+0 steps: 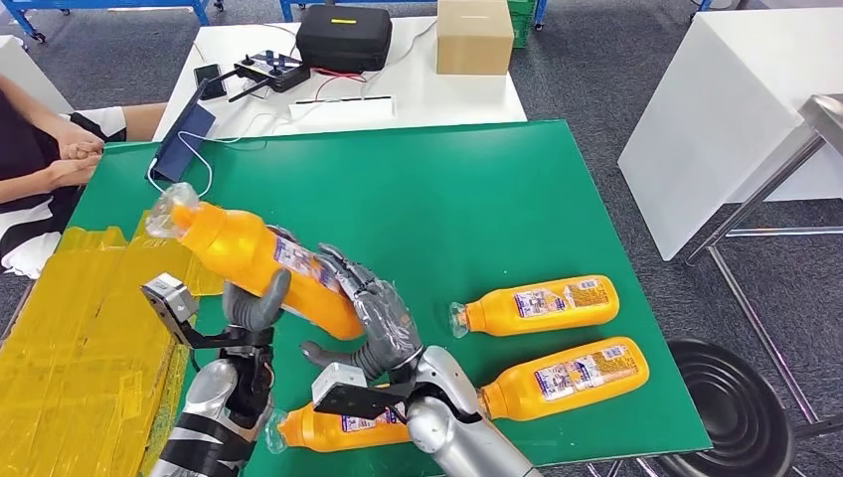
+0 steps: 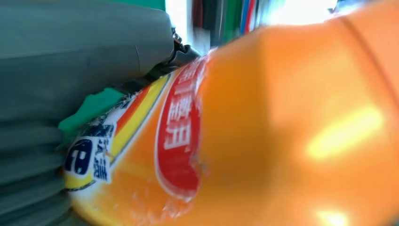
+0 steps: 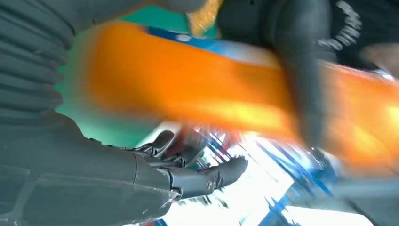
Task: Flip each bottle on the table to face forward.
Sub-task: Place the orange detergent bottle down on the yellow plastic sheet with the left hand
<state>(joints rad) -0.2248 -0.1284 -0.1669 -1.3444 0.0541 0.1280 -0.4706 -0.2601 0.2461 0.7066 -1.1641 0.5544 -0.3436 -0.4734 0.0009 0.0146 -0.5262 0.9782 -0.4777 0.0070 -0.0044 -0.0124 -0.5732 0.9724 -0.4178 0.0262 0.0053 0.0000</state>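
Nearest, an orange bottle (image 1: 333,427) lies on the green table (image 1: 447,199) beneath the robot's arms. Above it, the left hand (image 1: 253,303), with the open right hand (image 1: 378,318) alongside, grasps a raised orange bottle (image 1: 258,263), tilted with its cap up-left. Two more labelled bottles (image 1: 537,303) (image 1: 567,378) lie to the right. Beyond, a person's hands (image 1: 70,159) rest beside a white desk (image 1: 418,94) holding a black case (image 1: 343,38) and cardboard box (image 1: 475,36).

Left hand (image 1: 251,308) raised, fingers wrapped closed, right hand (image 1: 383,323) cupped alongside
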